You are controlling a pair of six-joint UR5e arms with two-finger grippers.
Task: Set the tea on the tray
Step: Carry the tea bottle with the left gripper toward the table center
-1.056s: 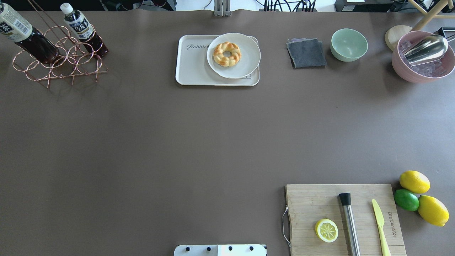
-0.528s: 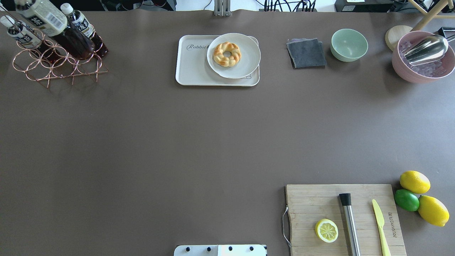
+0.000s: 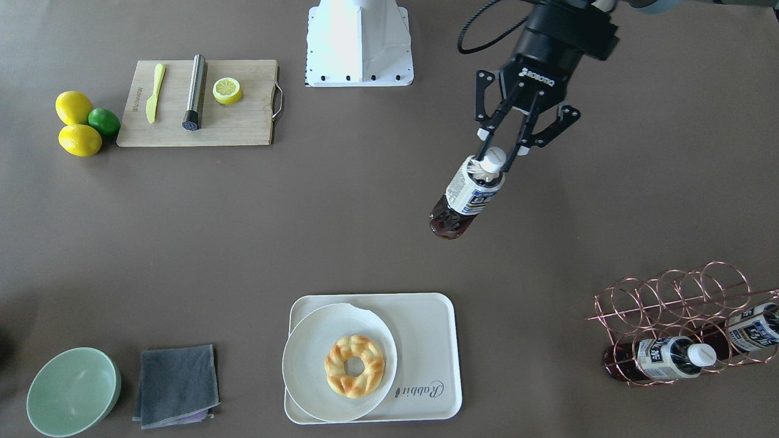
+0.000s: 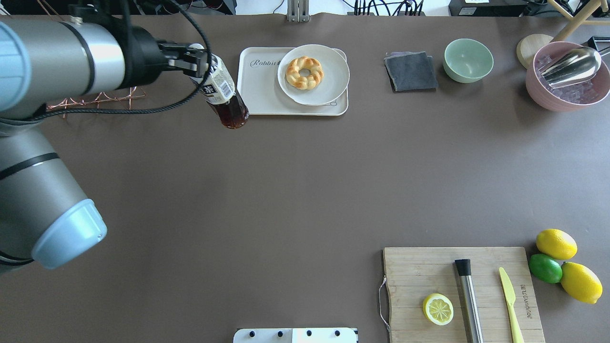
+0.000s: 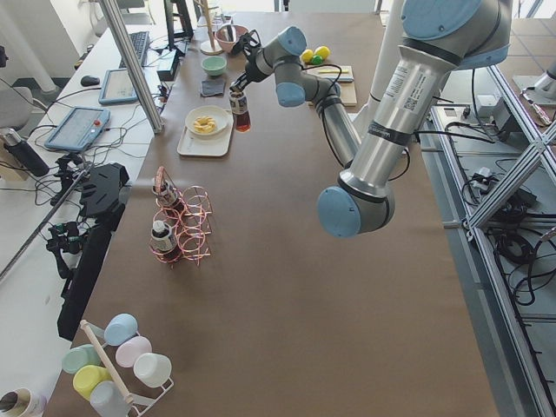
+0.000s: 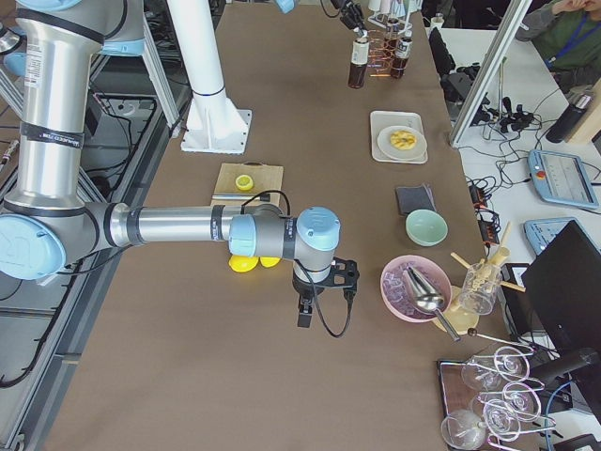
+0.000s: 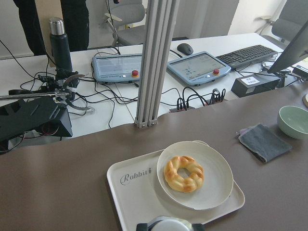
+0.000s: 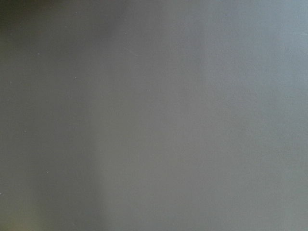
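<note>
My left gripper is clamped on the tea, its thin black fingers pinching the neck just under the ribbed white cap. The clear plastic bottle hangs tilted above the table, rounded base lowest, the dark reddish-brown liquid showing below the white-and-blue wrap label. In the overhead view the tea's base sits just beside the left short edge of the tray, not on it.

The tray is smooth cream plastic, rectangular with rounded corners and a raised rim, with grey script lettering near one corner. A round matte white plate covers much of it and overhangs one long edge. On the plate lies a glossy, golden braided ring of bread.

Off to my left stands a copper wire rack built of joined hoops, with two matching bottles standing upright in its rings.

The right gripper points down at the bare brown tabletop. Its fingers are apart.
</note>
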